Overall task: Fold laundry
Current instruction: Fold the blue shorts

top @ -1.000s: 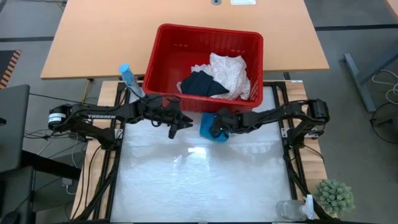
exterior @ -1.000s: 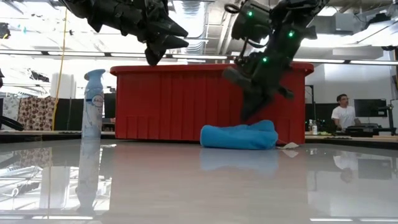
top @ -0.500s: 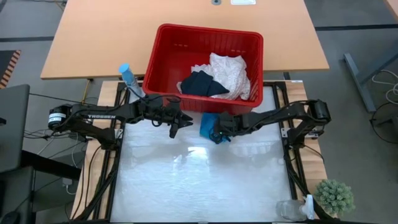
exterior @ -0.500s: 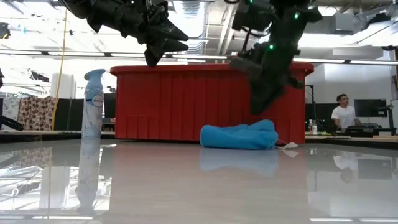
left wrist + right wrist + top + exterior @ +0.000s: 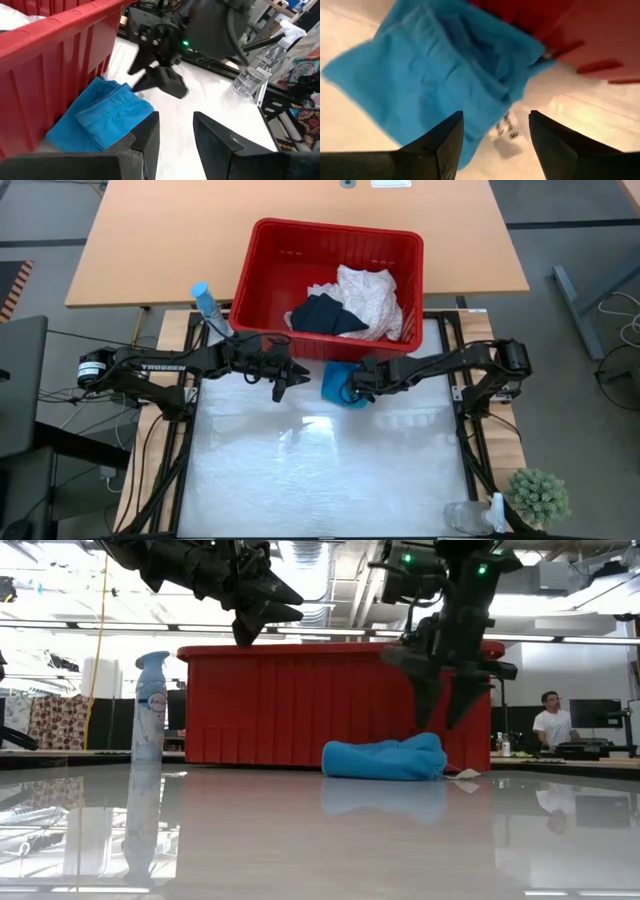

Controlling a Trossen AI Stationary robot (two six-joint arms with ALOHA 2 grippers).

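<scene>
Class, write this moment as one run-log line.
right gripper: open, above blue garment | blue garment: on table by red basket | left gripper: waiting, empty

In your high view, the right gripper (image 5: pixel 352 388) covers part of the turquoise garment (image 5: pixel 334 383), and the cream cloth (image 5: pixel 368 298) is partly under the navy garment (image 5: pixel 322 315). At lower right, the spray bottle (image 5: pixel 470 517) is cut by the frame's edge.

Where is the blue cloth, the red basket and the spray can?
blue cloth (image 5: pixel 385 759): low view, middle of its folded heap.
red basket (image 5: pixel 262 275): high view, its left wall.
spray can (image 5: pixel 150 710): low view, middle of its body.
</scene>
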